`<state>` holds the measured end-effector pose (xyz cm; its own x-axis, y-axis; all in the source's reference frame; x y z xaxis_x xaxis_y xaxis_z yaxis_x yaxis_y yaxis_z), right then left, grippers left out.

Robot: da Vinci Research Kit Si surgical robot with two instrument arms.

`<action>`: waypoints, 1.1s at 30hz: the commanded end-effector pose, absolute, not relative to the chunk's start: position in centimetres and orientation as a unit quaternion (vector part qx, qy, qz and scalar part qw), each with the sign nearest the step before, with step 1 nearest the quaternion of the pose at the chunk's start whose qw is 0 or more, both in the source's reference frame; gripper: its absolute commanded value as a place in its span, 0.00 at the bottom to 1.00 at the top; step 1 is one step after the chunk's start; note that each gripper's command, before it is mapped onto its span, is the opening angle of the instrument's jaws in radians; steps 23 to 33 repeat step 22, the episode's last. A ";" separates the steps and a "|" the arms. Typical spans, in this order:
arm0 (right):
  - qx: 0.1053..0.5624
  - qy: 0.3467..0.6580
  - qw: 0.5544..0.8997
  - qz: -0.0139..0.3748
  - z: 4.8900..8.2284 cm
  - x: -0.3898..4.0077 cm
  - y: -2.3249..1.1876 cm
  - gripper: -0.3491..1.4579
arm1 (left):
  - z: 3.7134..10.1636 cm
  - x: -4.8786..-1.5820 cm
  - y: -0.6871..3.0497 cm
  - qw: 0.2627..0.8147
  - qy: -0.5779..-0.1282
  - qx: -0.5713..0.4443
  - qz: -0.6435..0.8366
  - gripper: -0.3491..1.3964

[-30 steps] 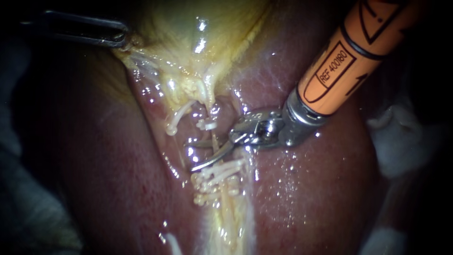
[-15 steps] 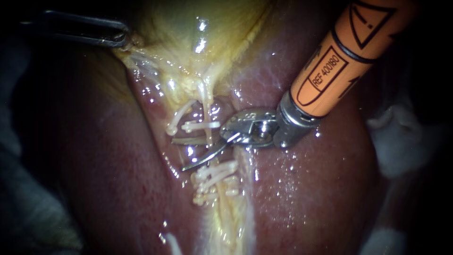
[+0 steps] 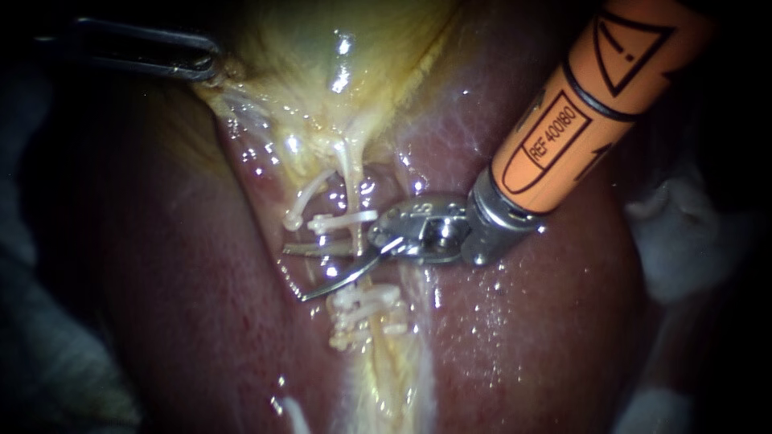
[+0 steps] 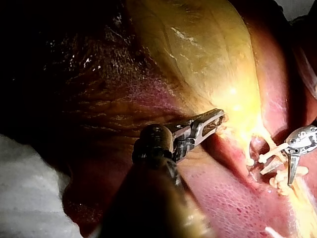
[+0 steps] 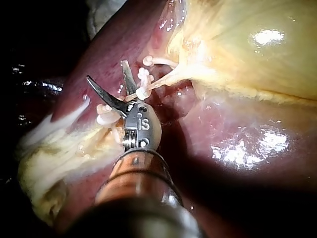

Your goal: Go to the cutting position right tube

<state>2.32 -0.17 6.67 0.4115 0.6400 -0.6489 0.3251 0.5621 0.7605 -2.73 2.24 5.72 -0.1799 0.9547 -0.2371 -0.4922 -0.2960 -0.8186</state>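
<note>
Our right instrument's pincer spread, blades across right tube between upper clip and lower clips. Our left instrument's pincer pinching gallbladder. We judge risk: blades close to upper clip, so off-centre closure could catch clip or nick liver underneath.

A big, wet, dark red liver fills the middle. A soft, shiny yellow gallbladder lies against it. Fluffy white cloth sits just beside the liver, at the edge.
</note>
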 end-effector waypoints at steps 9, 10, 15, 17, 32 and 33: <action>0.465 0.547 0.687 0.110 6.31 2.34 -0.14 0.87 | 5.72 -2.73 2.24 0.512 -0.300 -0.385 0.707 0.00; 0.465 0.547 0.687 0.110 6.29 2.34 -0.14 0.87 | 5.72 -2.72 2.24 0.512 -0.300 -0.385 0.707 0.00; 0.466 0.547 0.687 0.111 6.26 2.35 -0.13 0.87 | 5.72 -2.73 2.24 0.512 -0.300 -0.385 0.707 0.00; 0.466 0.547 0.687 0.111 6.26 2.35 -0.13 0.87 | 5.72 -2.73 2.24 0.512 -0.300 -0.385 0.707 0.00; 0.466 0.547 0.687 0.111 6.26 2.35 -0.13 0.87 | 5.72 -2.72 2.24 0.511 -0.301 -0.385 0.707 0.00; 0.466 0.547 0.687 0.111 6.26 2.35 -0.13 0.87 | 5.72 -2.72 2.24 0.511 -0.301 -0.385 0.707 0.00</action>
